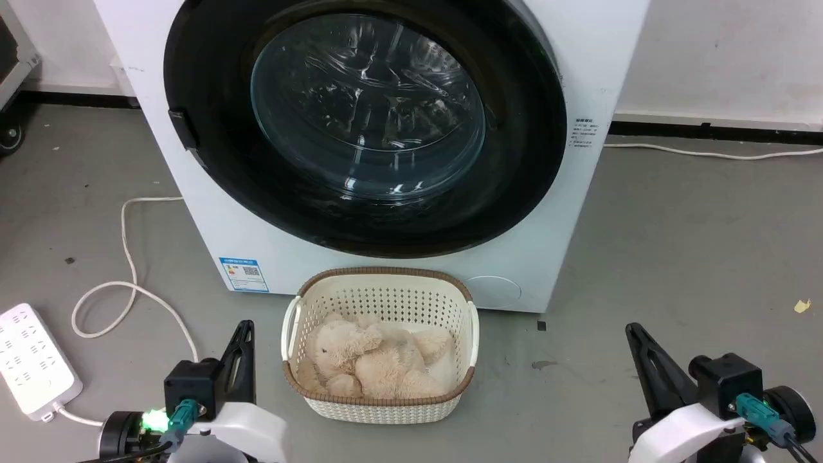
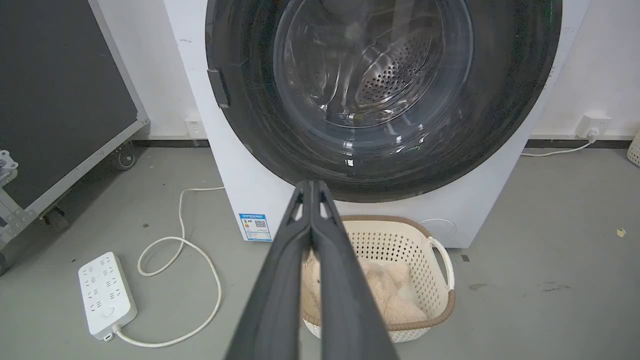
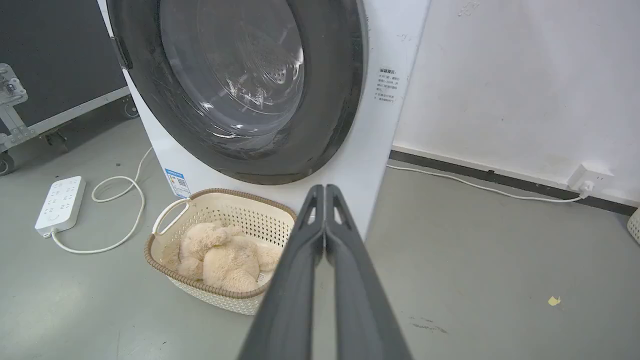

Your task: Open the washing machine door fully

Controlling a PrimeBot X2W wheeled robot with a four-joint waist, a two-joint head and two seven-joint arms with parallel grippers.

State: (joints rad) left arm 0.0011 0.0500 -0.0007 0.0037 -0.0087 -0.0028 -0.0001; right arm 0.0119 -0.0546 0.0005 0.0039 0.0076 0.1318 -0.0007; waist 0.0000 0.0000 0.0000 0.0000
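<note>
The washing machine (image 1: 578,212) stood on the floor (image 1: 675,257), its round door (image 1: 366,122) lying shut and flat against the front, facing the robot. A basket (image 1: 379,273) sat just below the door's lower edge, with bare floor on either side. The left pincer (image 2: 311,184) and right pincer (image 3: 325,187) were pressed closed, well short of the door.

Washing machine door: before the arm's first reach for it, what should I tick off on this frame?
1. Washing machine door closed against the washing machine: ok, starting state.
2. Tab on door's left edge unobstructed: ok.
3. Left gripper open for grasping: not ok, shut.
4. Right gripper clear of door: ok, shut, low.
5. Basket with plush toy clears door's swing: cannot tell.
</note>
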